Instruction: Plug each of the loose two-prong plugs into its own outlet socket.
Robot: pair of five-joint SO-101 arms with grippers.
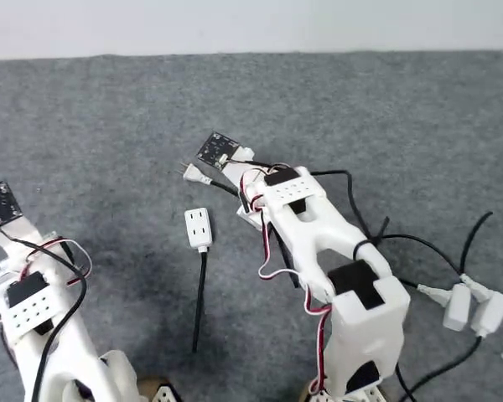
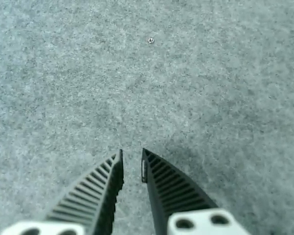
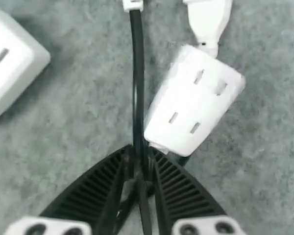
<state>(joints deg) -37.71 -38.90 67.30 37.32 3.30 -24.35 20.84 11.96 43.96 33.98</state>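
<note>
The worktop [image 1: 109,109] is grey with a fine darker speckle. The left tool [image 2: 132,155] is black, its inner faces ribbed, on white mounts [image 2: 196,223]; the right tool [image 3: 138,152] is the same ribbed black. The cord [image 3: 136,73] in the right tool is glossy black. The outlet [image 3: 193,107] just past that tool's tips is white with dark slots. The plug [image 1: 198,177] beyond the tool is white. Both arms [image 1: 318,226] are white, hung with red, white and black wires [image 1: 265,255].
</note>
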